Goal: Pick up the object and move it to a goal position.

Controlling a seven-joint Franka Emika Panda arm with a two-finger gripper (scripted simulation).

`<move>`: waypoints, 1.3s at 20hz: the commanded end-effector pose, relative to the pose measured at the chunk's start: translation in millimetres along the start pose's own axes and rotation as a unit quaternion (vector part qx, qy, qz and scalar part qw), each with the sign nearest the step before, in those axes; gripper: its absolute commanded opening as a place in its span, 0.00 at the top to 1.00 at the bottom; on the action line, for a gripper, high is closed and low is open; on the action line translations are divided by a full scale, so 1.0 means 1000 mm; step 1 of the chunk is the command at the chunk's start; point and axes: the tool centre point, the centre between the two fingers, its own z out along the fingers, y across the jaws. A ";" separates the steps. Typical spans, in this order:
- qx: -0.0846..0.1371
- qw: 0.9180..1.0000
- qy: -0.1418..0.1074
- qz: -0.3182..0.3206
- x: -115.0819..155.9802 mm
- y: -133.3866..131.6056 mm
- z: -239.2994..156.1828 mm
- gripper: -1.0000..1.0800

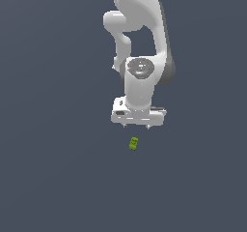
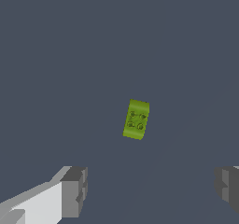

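The object is a tiny lime-green oblong block (image 1: 133,143) with a bumpy top, lying on the dark grey floor just below my white gripper (image 1: 137,126) in the exterior view. It lies apart from the gripper. In the wrist view the block (image 2: 136,119) sits near the middle, beyond the two grey fingertips (image 2: 74,190), which stand wide apart with nothing between them. My gripper (image 2: 151,190) is open and empty.
The white arm (image 1: 140,42) rises behind the gripper at the top middle of the exterior view. The flat dark grey floor (image 1: 48,178) stretches all around, and no goal marker shows.
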 end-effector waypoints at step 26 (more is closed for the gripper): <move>-0.021 0.994 -0.004 0.105 0.021 0.006 0.096 0.04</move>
